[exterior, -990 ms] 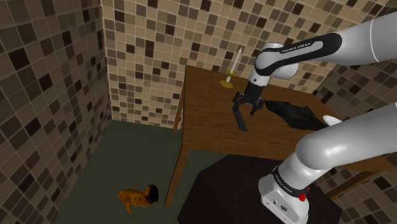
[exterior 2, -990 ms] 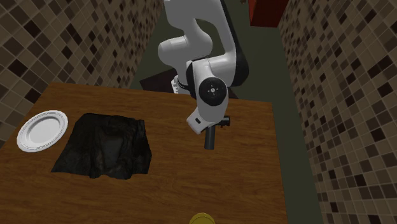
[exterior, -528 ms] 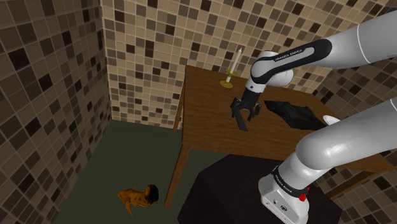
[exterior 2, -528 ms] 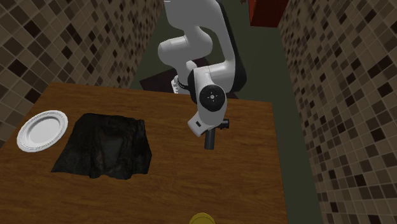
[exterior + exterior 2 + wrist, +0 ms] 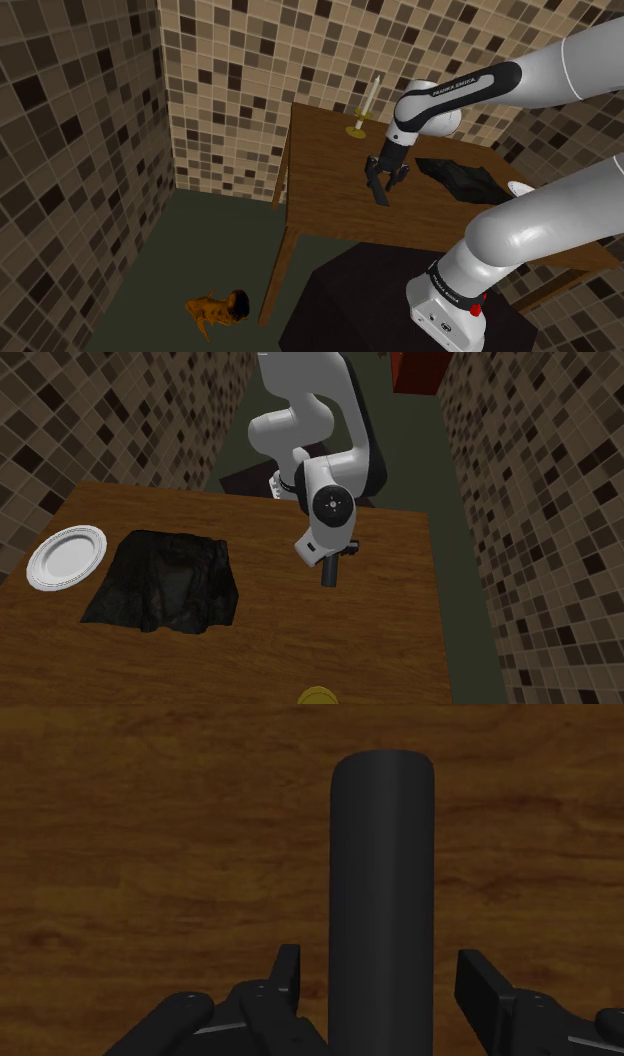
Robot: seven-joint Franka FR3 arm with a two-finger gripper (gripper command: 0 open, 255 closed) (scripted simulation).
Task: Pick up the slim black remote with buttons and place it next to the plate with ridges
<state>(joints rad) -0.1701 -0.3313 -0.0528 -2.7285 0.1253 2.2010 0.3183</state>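
A slim black remote (image 5: pixel 382 884) lies flat on the wooden table (image 5: pixel 320 180), near the edge on the shoulder view's left. My gripper (image 5: pixel 385 994) is down over its near end, straddling it. Both fingers (image 5: pixel 287 979) stand a little off the remote's sides, with a wider gap on one side, so it is not clasped. From the shoulder view the gripper (image 5: pixel 384 178) sits right on the remote (image 5: pixel 380 194). The second exterior view has the remote (image 5: pixel 328 572) poking out below the hand (image 5: pixel 331 555). The white ridged plate (image 5: pixel 66 557) lies at the table's far end.
A crumpled black cloth (image 5: pixel 165 580) lies between the remote and the plate. A candle in a gold holder (image 5: pixel 366 105) stands at the table's back edge. An orange toy figure (image 5: pixel 218 308) lies on the dark floor. Tiled walls close in around the table.
The hand sank slightly onto the remote, then held still. The fingers have drawn in closer to the remote's sides.
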